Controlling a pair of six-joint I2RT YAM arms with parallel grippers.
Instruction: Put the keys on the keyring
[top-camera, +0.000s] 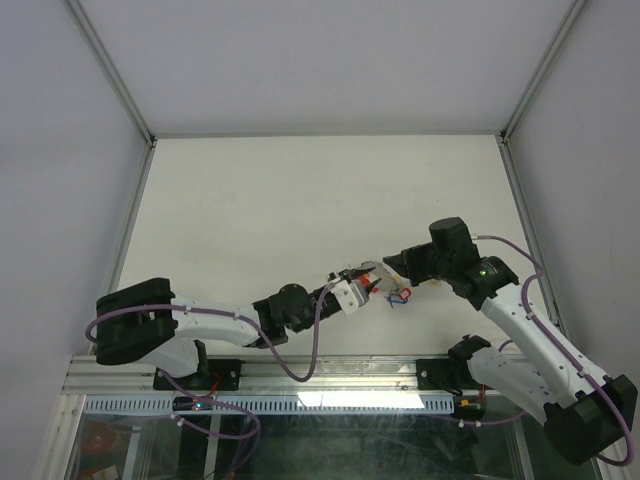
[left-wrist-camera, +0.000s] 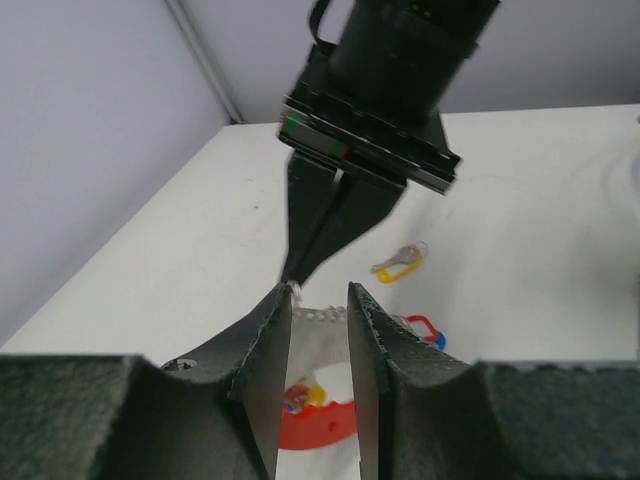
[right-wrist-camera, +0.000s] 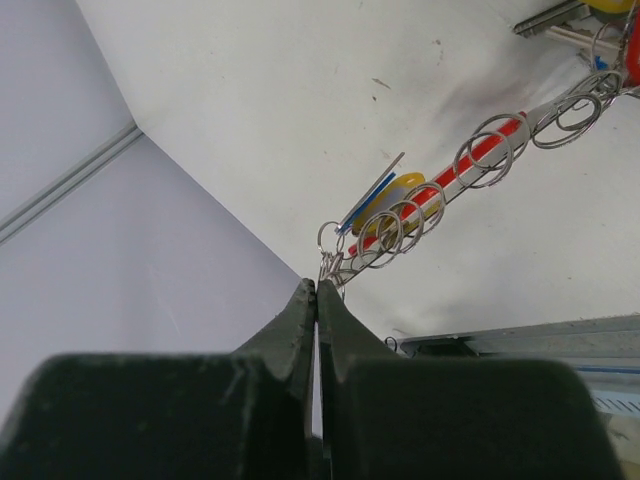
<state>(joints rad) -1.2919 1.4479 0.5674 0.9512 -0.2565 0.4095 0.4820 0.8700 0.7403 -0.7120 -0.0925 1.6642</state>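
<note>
The left gripper (left-wrist-camera: 320, 300) reaches out to the right, well above the table (top-camera: 300, 190). Its fingers (left-wrist-camera: 262, 370) are part closed but not yet gripping the keyring (left-wrist-camera: 322, 428) with its red arc, which fills the gap between them in the left wrist view. A yellow and red tag (left-wrist-camera: 303, 395) sits against the arc in that gap. At the fingertips a row of thin wire rings (right-wrist-camera: 490, 145) crosses the gap. The right gripper (right-wrist-camera: 317, 285) comes down from the opposite side with its fingers pressed flat together. Its tips touch the end of that row, and I cannot tell whether a ring is nipped there. In the right wrist view the keyring runs away from those tips, held clear of the table, with the rings strung along it. A yellow tag (right-wrist-camera: 405, 190) and a thin blue one hang partway down it, and silvery keys (right-wrist-camera: 555, 18) show near its far end. On the table beyond the left fingers lie a red and a blue tag (left-wrist-camera: 425, 330). Farther off lies one loose key (left-wrist-camera: 398, 264) with a yellow tag, apart from both grippers.
</note>
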